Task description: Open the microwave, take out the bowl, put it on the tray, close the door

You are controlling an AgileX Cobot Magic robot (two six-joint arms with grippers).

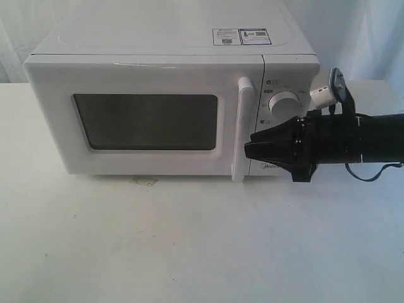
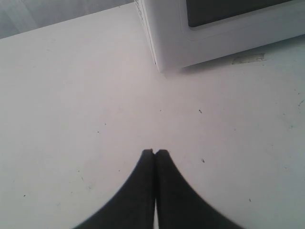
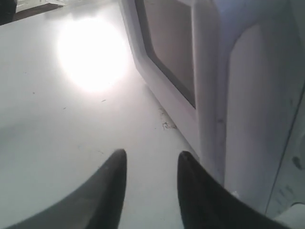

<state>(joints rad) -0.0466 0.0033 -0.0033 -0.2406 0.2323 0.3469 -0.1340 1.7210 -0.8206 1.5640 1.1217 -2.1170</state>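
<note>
The white microwave (image 1: 170, 95) stands on the white table with its door (image 1: 145, 120) closed. The tall white bar handle (image 1: 243, 129) runs down the door's right side. My right gripper (image 1: 247, 149) is open, its black tips right beside the lower handle, coming from the right across the dial panel (image 1: 285, 101). In the right wrist view the open right gripper (image 3: 152, 160) has the handle (image 3: 248, 119) just off one fingertip. My left gripper (image 2: 155, 152) is shut and empty over bare table, with the microwave's corner (image 2: 162, 57) ahead. The bowl and tray are out of view.
The white table (image 1: 189, 240) stretches in front of the microwave. A small scuff mark (image 1: 145, 181) lies under the door's front edge. White cloth hangs behind. My left arm does not show in the exterior view.
</note>
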